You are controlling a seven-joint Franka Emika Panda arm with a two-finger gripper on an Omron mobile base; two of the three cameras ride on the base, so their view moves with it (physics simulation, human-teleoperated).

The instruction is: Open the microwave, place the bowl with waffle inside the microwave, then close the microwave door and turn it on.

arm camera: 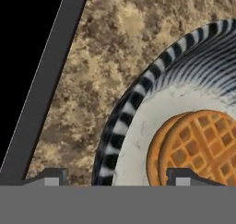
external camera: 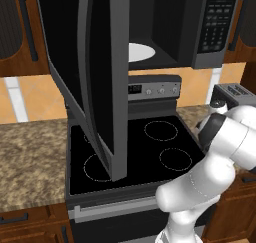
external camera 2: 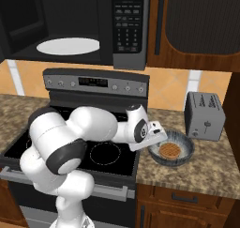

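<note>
The jaws stand spread, one fingertip (arm camera: 51, 176) over the speckled tabletop (arm camera: 92, 71) outside the bowl's striped rim and the other fingertip (arm camera: 182, 176) over the waffle (arm camera: 198, 144), so the near wall of the bowl (arm camera: 138, 126) lies between them; nothing is pinched. In the right base view the gripper (external camera 2: 157, 139) hangs low over the near-left edge of the bowl (external camera 2: 183, 145), which sits on the tabletop (external camera 2: 206, 168) with the waffle (external camera 2: 169, 150) flat in its middle.

Just beyond the bowl, up and to the right of the jaws, stands a grey toaster (external camera 2: 203, 115), close to the bowl but apart from it. To the left of the jaws lies the black glass stove top (external camera 2: 110, 154), whose grey edge strip (arm camera: 44, 89) runs beside them in the hand view. Behind the stove rises its control panel (external camera 2: 96, 84).

High above and to the left of the jaws the microwave (external camera 2: 126, 25) hangs open, its white turntable (external camera 2: 68, 46) bare and its keypad (external camera 2: 127, 32) on the right side. The microwave door (external camera: 102, 82) is swung wide out over the stove, well away from the jaws on the far side of the arm.
</note>
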